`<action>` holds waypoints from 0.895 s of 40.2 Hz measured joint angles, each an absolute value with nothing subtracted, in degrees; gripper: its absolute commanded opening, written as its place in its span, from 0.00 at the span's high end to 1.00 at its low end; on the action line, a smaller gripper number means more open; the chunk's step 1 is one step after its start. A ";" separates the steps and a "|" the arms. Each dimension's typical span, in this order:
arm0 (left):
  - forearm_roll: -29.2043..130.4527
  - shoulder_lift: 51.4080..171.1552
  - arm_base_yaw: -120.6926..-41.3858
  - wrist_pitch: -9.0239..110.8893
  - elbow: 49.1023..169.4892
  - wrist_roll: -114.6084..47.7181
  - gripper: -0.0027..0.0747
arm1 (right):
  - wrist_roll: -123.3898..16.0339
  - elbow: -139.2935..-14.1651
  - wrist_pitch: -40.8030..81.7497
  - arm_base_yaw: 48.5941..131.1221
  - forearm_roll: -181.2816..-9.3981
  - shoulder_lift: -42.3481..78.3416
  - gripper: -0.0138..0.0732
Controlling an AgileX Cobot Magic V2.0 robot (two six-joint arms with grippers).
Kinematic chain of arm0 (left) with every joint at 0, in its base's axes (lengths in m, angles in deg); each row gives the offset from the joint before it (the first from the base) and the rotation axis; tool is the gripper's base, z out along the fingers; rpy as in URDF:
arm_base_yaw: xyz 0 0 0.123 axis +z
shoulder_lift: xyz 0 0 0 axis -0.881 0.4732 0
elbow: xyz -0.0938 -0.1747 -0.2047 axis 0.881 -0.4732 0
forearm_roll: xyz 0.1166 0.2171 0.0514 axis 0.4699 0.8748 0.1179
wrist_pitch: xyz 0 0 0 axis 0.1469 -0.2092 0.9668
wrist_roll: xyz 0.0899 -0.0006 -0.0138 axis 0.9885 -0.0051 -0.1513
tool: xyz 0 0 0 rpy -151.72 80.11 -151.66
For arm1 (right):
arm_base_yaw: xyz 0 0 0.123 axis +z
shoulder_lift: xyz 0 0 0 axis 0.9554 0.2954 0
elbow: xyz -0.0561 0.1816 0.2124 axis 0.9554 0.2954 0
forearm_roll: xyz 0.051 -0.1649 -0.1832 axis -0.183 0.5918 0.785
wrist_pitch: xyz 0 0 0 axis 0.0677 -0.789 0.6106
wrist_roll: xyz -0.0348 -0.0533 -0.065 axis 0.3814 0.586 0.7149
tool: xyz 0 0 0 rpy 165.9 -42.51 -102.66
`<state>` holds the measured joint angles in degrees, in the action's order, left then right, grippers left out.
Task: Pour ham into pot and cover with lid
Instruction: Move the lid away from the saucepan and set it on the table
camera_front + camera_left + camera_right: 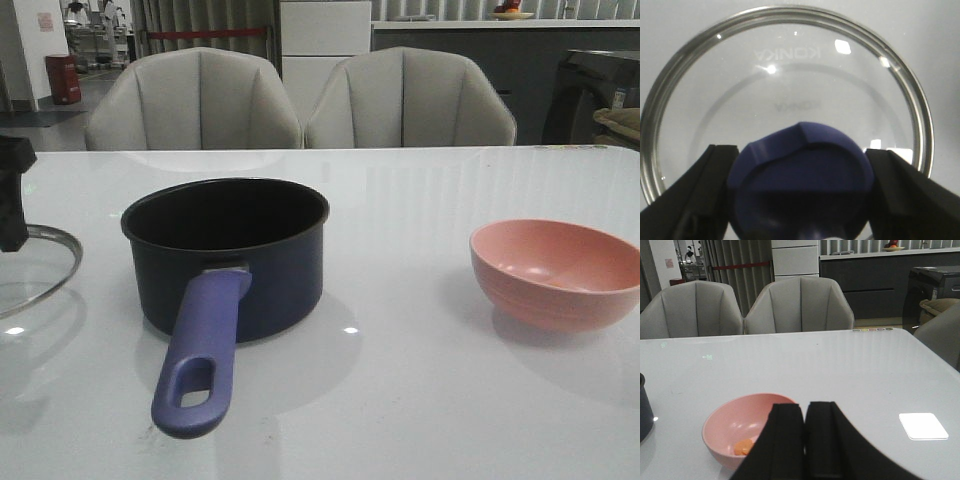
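Ham lies in the pink bowl, at about 3 o'clock from the pot in the front view, so pouring looks like the step in hand. The pot stands mid-table, handle toward 6 o'clock, its black inside apparently bare.

To do it well, I judge, the right gripper, whose fingers are pressed together on nothing in front of the bowl, should part, take the rim, carry the bowl over the pot's mouth and tip slowly so the slices fall inside.

At 9 o'clock from the pot, the left gripper has a finger on each side of the lid's knob; whether they pinch it I cannot tell. Better that the lid waits clear until the ham is in.

Count: one pot, one lid, one bowl, three chairs. Ham shows as one orange patch; slices cannot be counted.
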<state>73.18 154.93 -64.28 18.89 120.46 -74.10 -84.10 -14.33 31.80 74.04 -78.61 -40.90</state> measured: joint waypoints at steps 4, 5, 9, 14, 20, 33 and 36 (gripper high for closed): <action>72.81 156.45 -64.28 18.68 120.47 -74.08 0.54 | -84.10 -14.33 31.80 74.04 -78.61 -40.90 0.68; 72.67 156.60 -64.28 18.68 120.47 -74.08 0.54 | -84.10 -14.33 31.80 74.04 -78.61 -40.90 0.68; 71.82 157.60 -64.28 18.93 120.47 -73.55 0.53 | -84.10 -14.33 31.80 74.04 -78.61 -40.90 0.68; 70.88 159.01 -64.79 19.16 120.47 -72.46 0.41 | -84.10 -14.33 31.80 74.04 -78.61 -40.90 0.68; 70.33 159.49 -65.50 20.19 120.58 -72.31 0.23 | -84.10 -14.33 31.80 74.04 -78.61 -40.90 0.68; 70.59 158.86 -65.87 19.17 120.81 -72.04 0.24 | -84.10 -14.33 31.80 74.04 -78.61 -40.90 0.68; 70.59 157.00 -65.87 18.90 120.81 -72.04 0.24 | -84.10 -14.33 31.80 74.04 -78.61 -40.90 0.68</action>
